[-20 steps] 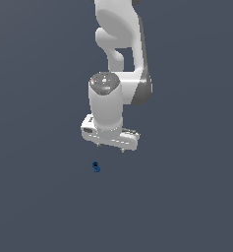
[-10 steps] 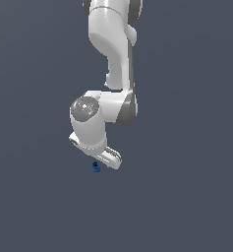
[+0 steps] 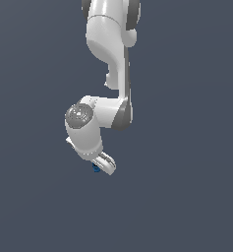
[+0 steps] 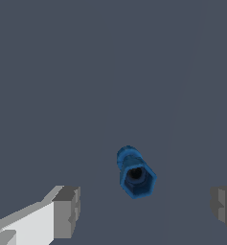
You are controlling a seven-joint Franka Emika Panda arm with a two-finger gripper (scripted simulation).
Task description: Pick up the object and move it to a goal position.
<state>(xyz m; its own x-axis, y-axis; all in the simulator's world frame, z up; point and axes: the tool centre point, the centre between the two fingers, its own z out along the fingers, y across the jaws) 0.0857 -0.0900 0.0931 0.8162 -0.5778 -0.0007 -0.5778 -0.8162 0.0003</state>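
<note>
You have the object (image 4: 134, 172) lying on the plain dark grey surface (image 3: 187, 197), and in the wrist view it reads as a small dark-blue piece with a rounded end and a six-sided end that has a dark hole in its face; lighter blue shows along its edges. In the exterior view it (image 3: 95, 169) is only a tiny blue speck, just beside the lower tip of the claw (image 3: 104, 165) on the exterior view's left, partly tucked under the white arm's (image 3: 110, 44) hand.

Your claw (image 4: 146, 208) is spread wide: one grey finger pad (image 4: 67, 212) sits on one side of the wrist picture and the other pad (image 4: 223, 206) at the far edge, with open surface between them. The object lies within that gap, nearer the first pad, and neither pad touches it. You are holding nothing. Whether the fingertips reach the surface, you cannot tell from either view
</note>
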